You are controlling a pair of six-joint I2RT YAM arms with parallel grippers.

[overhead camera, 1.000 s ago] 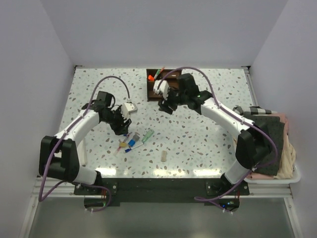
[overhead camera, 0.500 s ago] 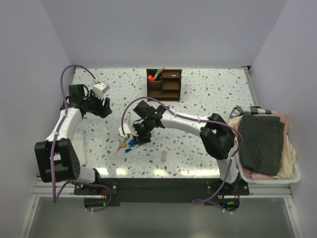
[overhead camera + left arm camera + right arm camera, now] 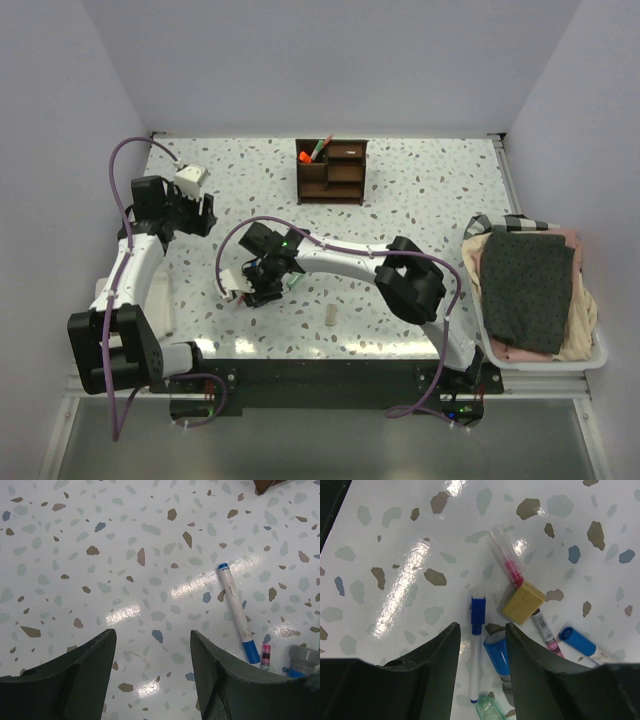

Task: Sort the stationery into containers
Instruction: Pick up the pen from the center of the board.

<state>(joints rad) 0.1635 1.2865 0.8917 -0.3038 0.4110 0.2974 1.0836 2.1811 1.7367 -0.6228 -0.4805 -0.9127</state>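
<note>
The stationery pile lies at the table's front left. In the right wrist view I see a white pen with a blue cap [image 3: 477, 630], a blue-capped piece [image 3: 496, 652], a tan eraser [image 3: 523, 603], a clear pen with a pink core [image 3: 507, 560] and label, and a green marker tip [image 3: 487, 711]. My right gripper [image 3: 481, 630] is open low over the pile, its jaws either side of the white pen and the blue-capped piece; it also shows in the top view [image 3: 255, 287]. My left gripper [image 3: 151, 635] is open and empty over bare table, at the far left in the top view [image 3: 200, 212]. The brown organizer [image 3: 332, 170] stands at the back centre with markers in its left compartment.
A tan block [image 3: 331, 315] lies alone near the front edge. A white pen with blue ends [image 3: 238, 615] lies to the right of my left gripper. A pile of dark and pink cloths [image 3: 530, 290] sits at the right edge.
My right arm has swung from the organizer across to the front-left pile and come down over it. My left arm has drawn back from the pile to the far left.
</note>
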